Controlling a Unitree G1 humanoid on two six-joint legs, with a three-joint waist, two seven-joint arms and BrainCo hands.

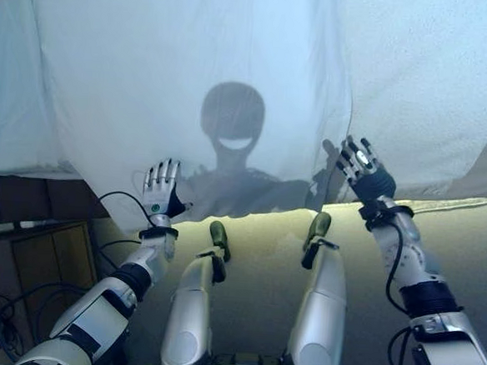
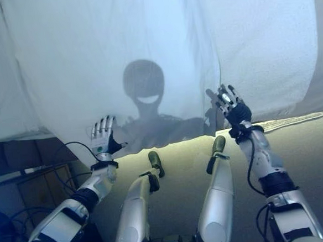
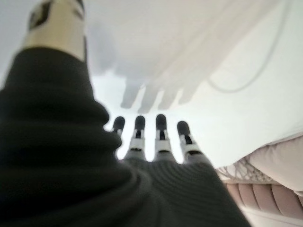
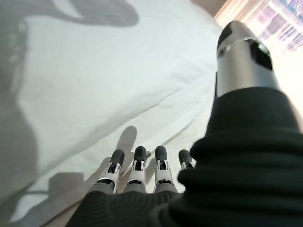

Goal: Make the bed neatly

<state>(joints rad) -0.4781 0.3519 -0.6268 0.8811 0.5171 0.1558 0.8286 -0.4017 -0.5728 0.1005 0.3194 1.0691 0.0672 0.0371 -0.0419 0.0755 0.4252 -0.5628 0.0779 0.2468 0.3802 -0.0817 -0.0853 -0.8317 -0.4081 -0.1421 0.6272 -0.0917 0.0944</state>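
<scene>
A white sheet (image 1: 193, 70) lies spread over the bed and hangs over its near edge. A second white textured cover (image 1: 426, 87) lies on the right part of the bed. My left hand (image 1: 161, 192) is open with straight fingers at the sheet's near edge on the left. My right hand (image 1: 363, 170) is open, fingers spread, at the near edge where the sheet meets the textured cover. In the left wrist view my fingers (image 3: 158, 130) stretch toward the sheet (image 3: 199, 56). In the right wrist view my fingers (image 4: 137, 168) are straight over the sheet (image 4: 94, 80).
The mattress side (image 1: 457, 239) runs below the covers on the right. A wooden cabinet (image 1: 41, 260) with cables stands at the lower left beside the bed. A padded part of the bed frame shows in the left wrist view.
</scene>
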